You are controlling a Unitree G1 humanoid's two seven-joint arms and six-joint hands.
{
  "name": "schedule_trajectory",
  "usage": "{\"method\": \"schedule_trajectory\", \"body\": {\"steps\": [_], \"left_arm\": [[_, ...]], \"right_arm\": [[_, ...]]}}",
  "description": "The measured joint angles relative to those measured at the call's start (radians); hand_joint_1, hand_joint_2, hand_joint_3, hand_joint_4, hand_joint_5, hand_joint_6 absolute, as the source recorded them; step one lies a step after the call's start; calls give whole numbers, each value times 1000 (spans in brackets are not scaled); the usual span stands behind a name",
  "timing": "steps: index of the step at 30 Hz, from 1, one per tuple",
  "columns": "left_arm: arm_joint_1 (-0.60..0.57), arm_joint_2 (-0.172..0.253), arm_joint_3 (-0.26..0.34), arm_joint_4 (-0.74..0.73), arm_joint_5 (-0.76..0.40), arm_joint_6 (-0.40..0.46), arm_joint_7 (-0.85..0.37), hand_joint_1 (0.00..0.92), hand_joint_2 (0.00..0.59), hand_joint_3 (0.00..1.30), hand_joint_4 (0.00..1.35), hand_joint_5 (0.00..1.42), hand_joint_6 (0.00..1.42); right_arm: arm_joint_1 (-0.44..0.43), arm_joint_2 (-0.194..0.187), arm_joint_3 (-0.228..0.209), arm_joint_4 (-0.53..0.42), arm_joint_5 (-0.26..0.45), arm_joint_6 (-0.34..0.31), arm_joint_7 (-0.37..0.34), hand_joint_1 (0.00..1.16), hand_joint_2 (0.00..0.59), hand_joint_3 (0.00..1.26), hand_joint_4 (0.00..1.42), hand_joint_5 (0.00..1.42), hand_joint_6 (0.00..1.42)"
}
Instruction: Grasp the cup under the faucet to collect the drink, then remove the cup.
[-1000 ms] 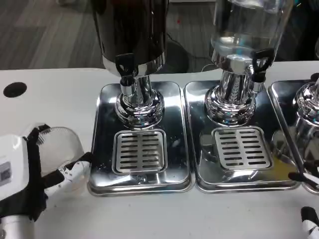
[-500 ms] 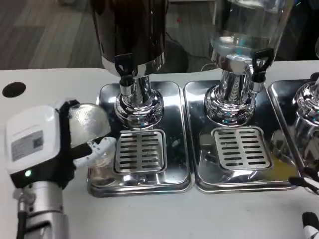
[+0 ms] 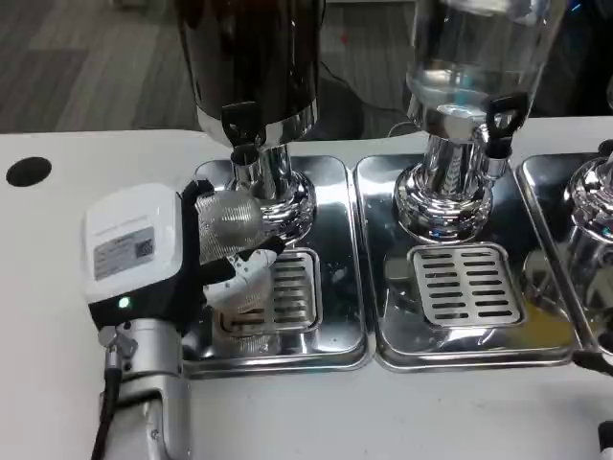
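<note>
- The table (image 3: 77, 402) is white and smooth, with a dark round hole (image 3: 28, 171) near its far left edge; beyond the far edge lies grey carpeted floor (image 3: 86, 57).
- Three polished steel drip trays stand side by side along the far half of the table: the left tray (image 3: 340, 192), the middle tray (image 3: 383, 326) touching it, and a third (image 3: 541, 201) cut off at the right edge.
- Each of the two full trays carries a rectangular slotted grate; the middle grate (image 3: 465, 285) is fully visible.
- A dark-bodied dispenser (image 3: 251, 57) rises on a chrome pedestal from the far part of the left tray, its black-handled faucet (image 3: 240, 129) pointing toward the near edge.
- A clear-bodied dispenser (image 3: 479, 48) stands likewise on the middle tray, with its own black tap (image 3: 500, 120).
- The cup (image 3: 226, 222) is clear, thin-walled plastic with a faintly ribbed, glinting surface; it sits over the left side of the left tray, just below and slightly left of the dark dispenser's faucet.
- Its long axis runs roughly vertical, mouth upward toward the faucet, though the exact tilt is hard to judge.
- The left hand (image 3: 182, 254) grasps the cup, white and black fingers (image 3: 251, 263) wrapped around its front, the silver forearm (image 3: 144, 393) running toward the near edge.
- A sliver of the right hand (image 3: 603, 436) shows at the near right corner; it is open.
</note>
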Motion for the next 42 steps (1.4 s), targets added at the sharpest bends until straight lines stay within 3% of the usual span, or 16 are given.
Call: {"method": "schedule_trajectory", "body": {"steps": [10, 15, 30, 37, 42], "left_arm": [[-42, -12, -28, 46, 0, 14, 0, 395, 131, 460, 532, 776, 968], [-49, -13, -32, 75, -1, 19, 0, 279, 87, 340, 424, 689, 889], [-73, 1, -23, 101, -42, 18, 9, 236, 87, 319, 380, 630, 840], [-67, 4, -18, 89, -60, 11, 22, 106, 63, 310, 305, 576, 811], [-20, 21, -3, 0, -81, -11, 22, 97, 65, 310, 297, 576, 811]], "right_arm": [[-1, -5, -17, 35, 38, -25, 19, 429, 499, 244, 76, 60, 0], [-6, -5, -18, 39, 43, -26, 33, 429, 499, 244, 76, 62, 0], [-20, -5, -19, 44, 62, -22, 58, 428, 499, 244, 76, 71, 0], [-22, -4, -19, 44, 63, -20, 65, 428, 499, 244, 76, 71, 0], [-25, -3, -19, 44, 65, -18, 67, 428, 499, 244, 76, 71, 0]]}}
